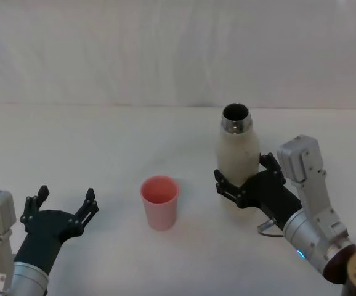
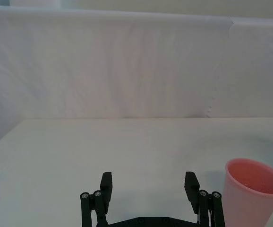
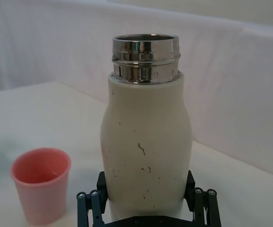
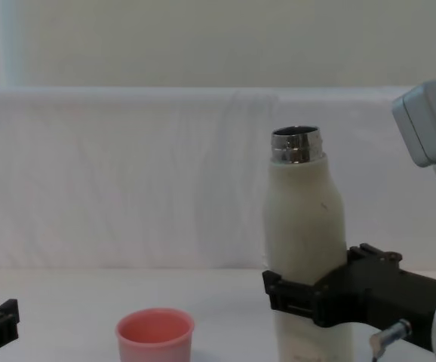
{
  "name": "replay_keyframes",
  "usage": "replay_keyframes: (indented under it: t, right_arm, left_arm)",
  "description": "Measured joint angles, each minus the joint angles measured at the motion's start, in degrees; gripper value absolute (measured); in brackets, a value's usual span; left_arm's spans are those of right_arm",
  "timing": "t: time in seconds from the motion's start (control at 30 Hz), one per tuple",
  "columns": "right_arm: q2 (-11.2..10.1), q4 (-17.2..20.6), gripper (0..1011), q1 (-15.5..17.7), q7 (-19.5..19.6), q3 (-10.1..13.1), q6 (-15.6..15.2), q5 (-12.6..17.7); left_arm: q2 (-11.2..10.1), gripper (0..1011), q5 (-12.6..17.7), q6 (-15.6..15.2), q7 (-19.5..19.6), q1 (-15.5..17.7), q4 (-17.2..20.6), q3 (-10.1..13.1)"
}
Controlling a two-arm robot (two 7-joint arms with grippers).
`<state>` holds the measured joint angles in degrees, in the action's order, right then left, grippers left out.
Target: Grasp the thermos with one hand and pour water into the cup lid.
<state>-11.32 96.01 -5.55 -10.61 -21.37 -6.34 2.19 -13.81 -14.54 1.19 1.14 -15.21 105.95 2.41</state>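
On the white table, the right gripper clasps the upright cream steel-necked thermos low, risking topple or slip when tilting toward the pink plastic cup lid; the left gripper idles open.

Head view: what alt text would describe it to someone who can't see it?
The right gripper clasps the lower body of an upright, uncapped thermos on a white table. A pink cup stands to its left, and the left gripper rests open, near the table's front edge.
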Motion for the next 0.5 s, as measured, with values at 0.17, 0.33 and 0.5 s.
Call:
replay_keyframes:
  t: [0.17, 0.33, 0.5]
  right_arm:
    - [-1.1, 1.2, 957, 0.3, 0.8, -0.5, -0.4, -4.0]
    - [-2.1, 1.8, 957, 0.1, 1.1, -1.3, -1.4, -8.7]
    - [-2.7, 1.9, 957, -0.4, 1.3, -2.5, -2.1, -12.8]
  left_arm:
    - [0.0, 1001, 0.0, 0.0, 0.0, 0.0, 0.0, 0.0]
    - [0.0, 1001, 0.0, 0.0, 0.0, 0.0, 0.0, 0.0]
    - [0.0, 1001, 0.0, 0.0, 0.0, 0.0, 0.0, 0.0]
